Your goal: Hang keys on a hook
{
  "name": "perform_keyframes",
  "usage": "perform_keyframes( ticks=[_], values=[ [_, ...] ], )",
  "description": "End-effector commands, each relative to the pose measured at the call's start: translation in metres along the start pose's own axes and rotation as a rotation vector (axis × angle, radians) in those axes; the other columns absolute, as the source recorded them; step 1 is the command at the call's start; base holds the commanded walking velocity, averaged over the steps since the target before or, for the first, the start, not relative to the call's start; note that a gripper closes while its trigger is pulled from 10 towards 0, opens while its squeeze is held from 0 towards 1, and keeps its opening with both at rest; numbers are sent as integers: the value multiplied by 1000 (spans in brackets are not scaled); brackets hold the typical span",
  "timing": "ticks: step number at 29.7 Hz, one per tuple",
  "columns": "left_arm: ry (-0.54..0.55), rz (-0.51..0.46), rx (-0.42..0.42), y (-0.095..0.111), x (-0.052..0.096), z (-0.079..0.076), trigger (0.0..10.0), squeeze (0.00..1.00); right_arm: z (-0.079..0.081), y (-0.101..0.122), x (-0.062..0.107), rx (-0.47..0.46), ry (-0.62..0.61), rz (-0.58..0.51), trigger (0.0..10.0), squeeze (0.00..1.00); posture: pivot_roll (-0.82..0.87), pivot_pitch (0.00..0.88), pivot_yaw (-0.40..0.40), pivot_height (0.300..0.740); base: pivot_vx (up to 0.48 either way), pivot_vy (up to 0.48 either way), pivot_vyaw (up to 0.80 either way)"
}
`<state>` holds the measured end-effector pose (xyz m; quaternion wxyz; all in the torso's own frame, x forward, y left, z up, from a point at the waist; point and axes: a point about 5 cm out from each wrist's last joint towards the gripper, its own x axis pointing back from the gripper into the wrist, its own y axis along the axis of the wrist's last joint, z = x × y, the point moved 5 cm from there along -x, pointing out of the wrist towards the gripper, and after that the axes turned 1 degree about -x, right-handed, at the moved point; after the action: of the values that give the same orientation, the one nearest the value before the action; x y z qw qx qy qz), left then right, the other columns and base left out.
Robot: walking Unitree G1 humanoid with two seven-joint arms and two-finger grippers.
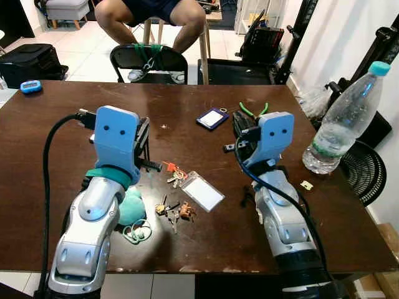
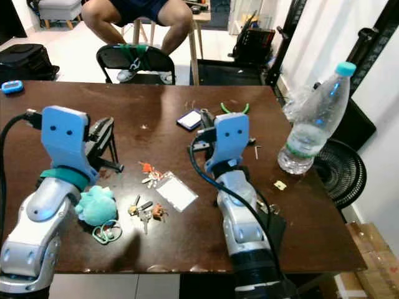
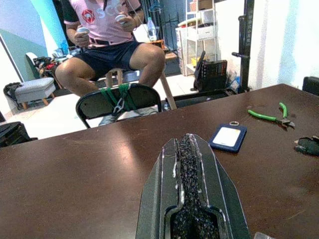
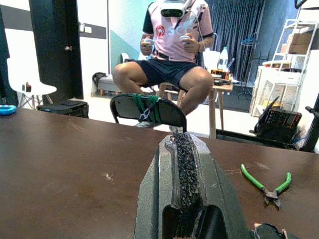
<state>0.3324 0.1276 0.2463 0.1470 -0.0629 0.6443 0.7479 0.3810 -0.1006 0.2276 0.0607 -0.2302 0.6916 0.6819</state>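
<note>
While raised over the brown table (image 1: 187, 249), left claw (image 1: 144, 144) pressed together, empty, above a teal plush toy (image 1: 131, 208). Just right of it, keys (image 1: 175, 175) with a red tag, flat on the wood; a second bunch (image 1: 173, 212) nearer the front edge, beside a clear badge holder (image 1: 202, 191). Further right, right claw (image 1: 239, 132) likewise pinched closed, empty. Far right, a water bottle (image 1: 345, 118).

Both silver arms are raised forward, with the wrists bent up. The left gripper (image 3: 187, 164) has its two black fingers pressed together, empty. The right gripper (image 4: 183, 164) is closed the same way, nothing between its fingers.
</note>
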Motion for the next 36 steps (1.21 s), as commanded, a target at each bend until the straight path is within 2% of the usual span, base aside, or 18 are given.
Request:
perform_keyframes(
  ticks=[1,36],
  values=[
    [-3,9,8,-3,0,-2,10000,0,1,-5,1,14,1,15,10000,0,-104,0,64,740,-352,0,0],
    [-4,18,-7,-8,1,-5,10000,0,6,-3,3,34,24,7,10000,0,-105,0,61,740,-359,0,0]
  ],
)
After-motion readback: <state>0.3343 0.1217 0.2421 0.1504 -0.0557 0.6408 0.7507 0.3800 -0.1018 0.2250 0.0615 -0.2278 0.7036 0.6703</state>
